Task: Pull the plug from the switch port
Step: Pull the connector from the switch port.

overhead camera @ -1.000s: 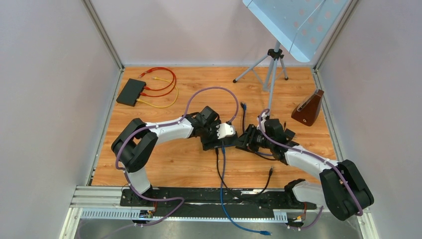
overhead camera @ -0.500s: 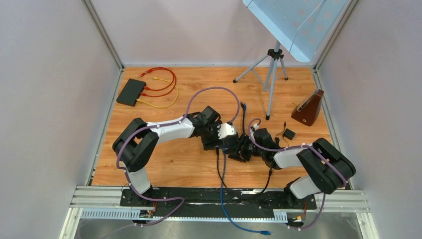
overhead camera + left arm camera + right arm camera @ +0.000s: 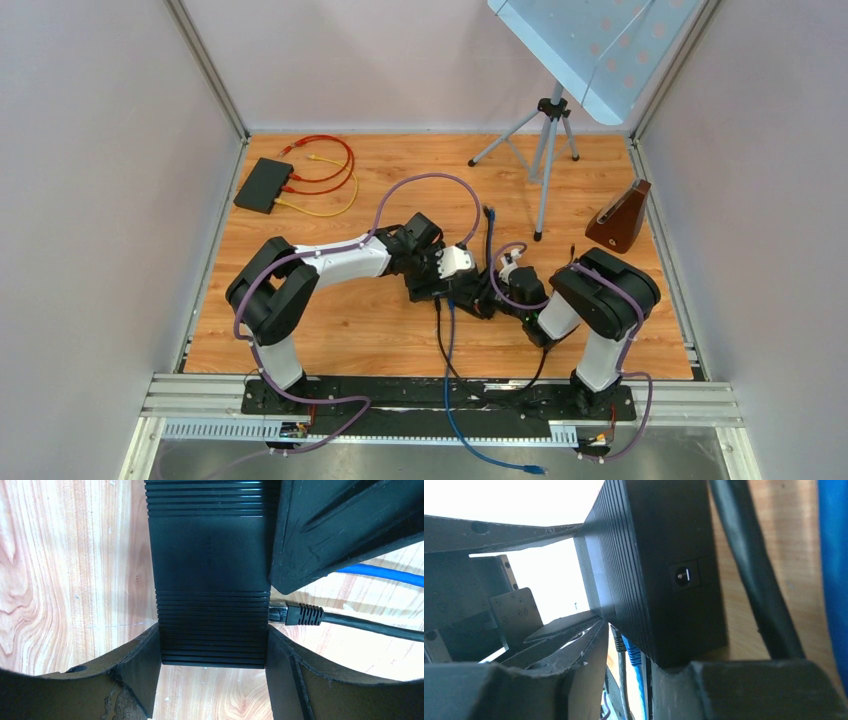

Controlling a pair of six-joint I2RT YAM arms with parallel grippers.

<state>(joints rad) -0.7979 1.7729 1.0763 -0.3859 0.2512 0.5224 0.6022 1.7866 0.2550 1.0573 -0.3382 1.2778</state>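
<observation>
A black ribbed switch (image 3: 210,580) lies on the wooden floor. My left gripper (image 3: 212,680) is shut on its near end, one finger on each side; in the top view the left gripper (image 3: 440,282) sits mid-table. A black plug (image 3: 297,614) sits in a port on the switch's right side. A blue cable (image 3: 380,572) comes out from behind my right gripper's finger (image 3: 340,525). In the right wrist view my right gripper (image 3: 629,680) stands open against the switch (image 3: 659,570), with the black plug (image 3: 618,640) and a blue plug (image 3: 631,652) between its fingers.
A second black switch (image 3: 264,185) with red and yellow cables (image 3: 325,170) lies at the back left. A tripod (image 3: 545,140) and a brown wedge (image 3: 620,220) stand at the back right. The blue cable (image 3: 455,400) and black cables (image 3: 440,345) run to the front rail.
My right arm has folded in and its gripper has moved left, up to the switch's port side. My left gripper has stayed on the switch.
</observation>
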